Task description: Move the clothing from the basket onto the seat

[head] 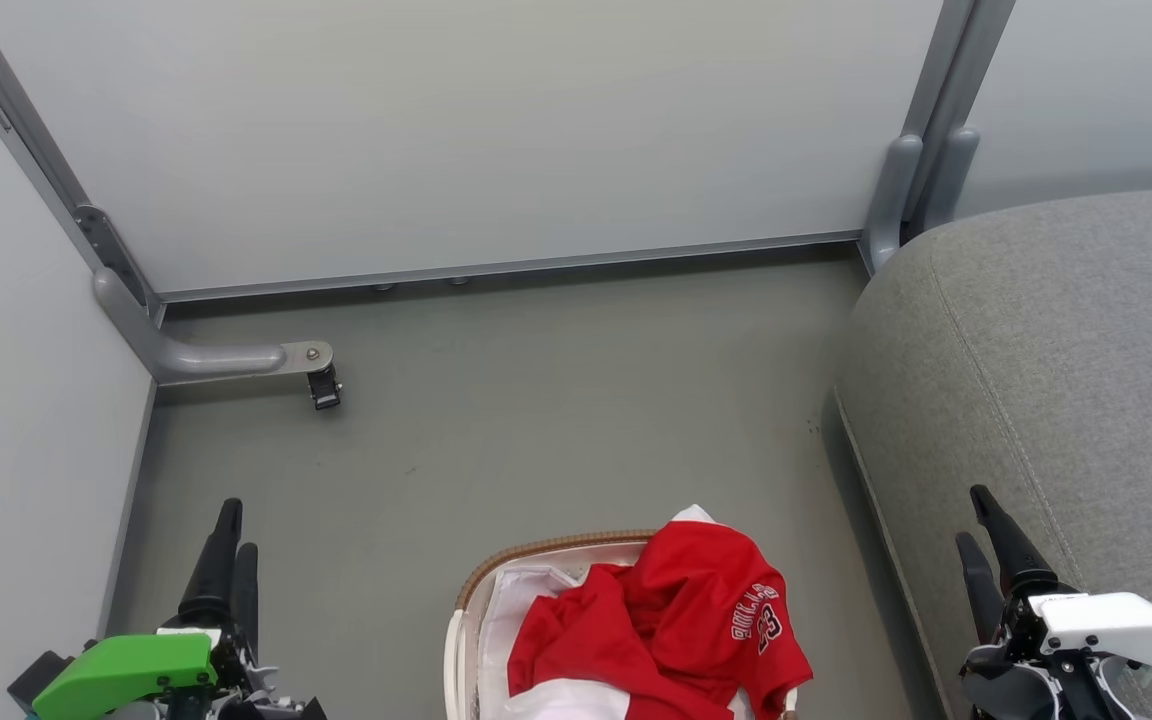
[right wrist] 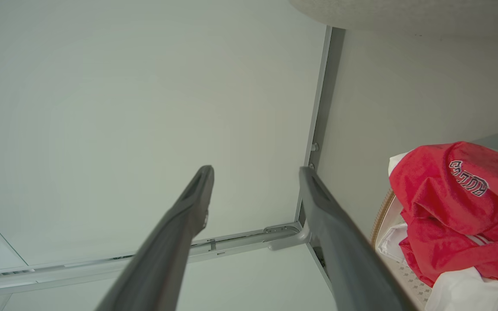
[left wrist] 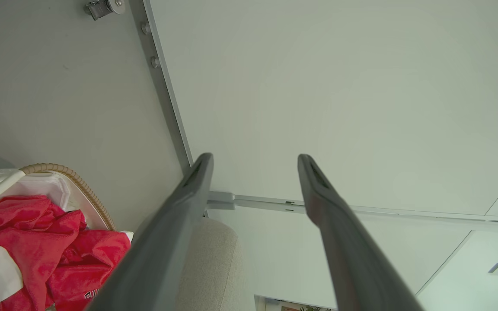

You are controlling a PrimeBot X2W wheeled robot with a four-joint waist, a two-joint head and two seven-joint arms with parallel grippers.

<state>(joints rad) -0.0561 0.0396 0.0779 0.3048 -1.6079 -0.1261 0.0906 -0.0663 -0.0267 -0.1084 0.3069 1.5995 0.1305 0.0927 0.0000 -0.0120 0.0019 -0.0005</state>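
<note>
**Inspector:** Item under review, the clothing (head: 666, 620): red garments with white panels, heaped and crumpled in the basket (head: 536, 548). One fold spills over the rim on the side toward the right gripper (head: 971, 515). None of it lies on the seat (head: 1056, 350).

**Assistant:** Handling properties?

**Inspector:** In my judgement it is light, limp and somewhat slick. It will sag and trail once lifted, and one piece may drag another out. The best hold is a pinch on the raised ridge at the heap's top, near the white lettering (head: 761, 620), gathering a thick fold rather than a single layer. Avoid the white liner (head: 526, 600) beneath.

**Assistant:** Grippers?

**Inspector:** The left gripper (head: 238, 525) has its fingers parted with nothing between them. The right gripper is likewise spread and empty. The heap sits between the two, inward of each and back toward the robot from their fingertips, touching neither.

**Assistant:** Surroundings?

**Inspector:** The seat lies beneath and outward of the right gripper. Bare floor (head: 536, 420) stretches ahead of the left gripper.
</note>
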